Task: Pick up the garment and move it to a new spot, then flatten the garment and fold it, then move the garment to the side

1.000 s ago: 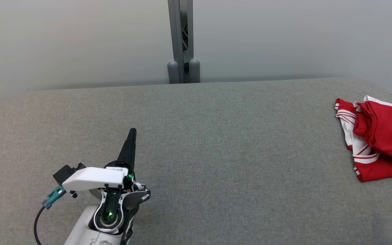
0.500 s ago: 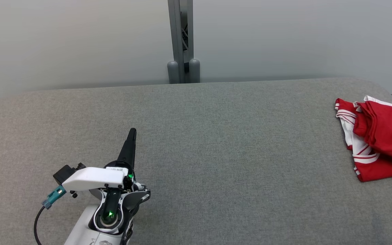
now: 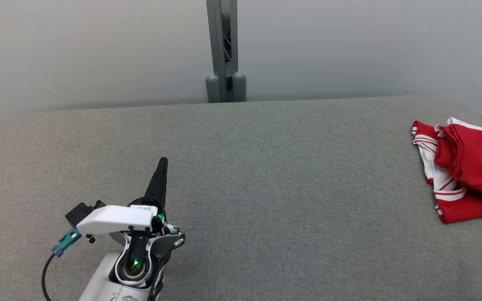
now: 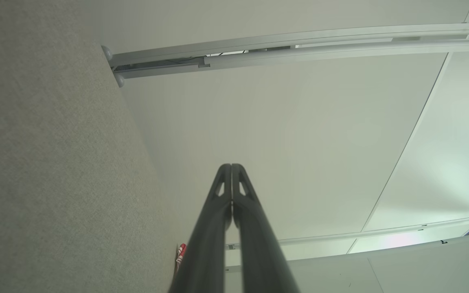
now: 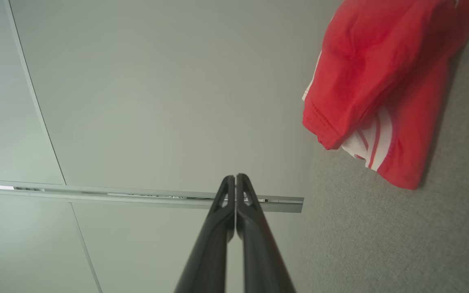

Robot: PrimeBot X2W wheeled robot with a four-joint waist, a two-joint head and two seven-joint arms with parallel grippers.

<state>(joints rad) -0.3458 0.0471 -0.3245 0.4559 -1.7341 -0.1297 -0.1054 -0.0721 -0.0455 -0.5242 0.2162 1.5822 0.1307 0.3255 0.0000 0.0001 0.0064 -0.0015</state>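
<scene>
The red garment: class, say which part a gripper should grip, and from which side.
Probably the bunched red fold of the garment, from above on its open left side: it stands proud of the flat striped layer, giving the jaws a ridge to pinch.

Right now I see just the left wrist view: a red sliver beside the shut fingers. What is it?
Observer: A red garment with white stripes, lying near the grey table's right end.
Reviewer: Does the right end effector hold it?
Observer: No. The right end effector is shut on nothing, clear of it.
Reviewer: Folded?
Observer: No, bunched, one layer flopped over another.
</scene>
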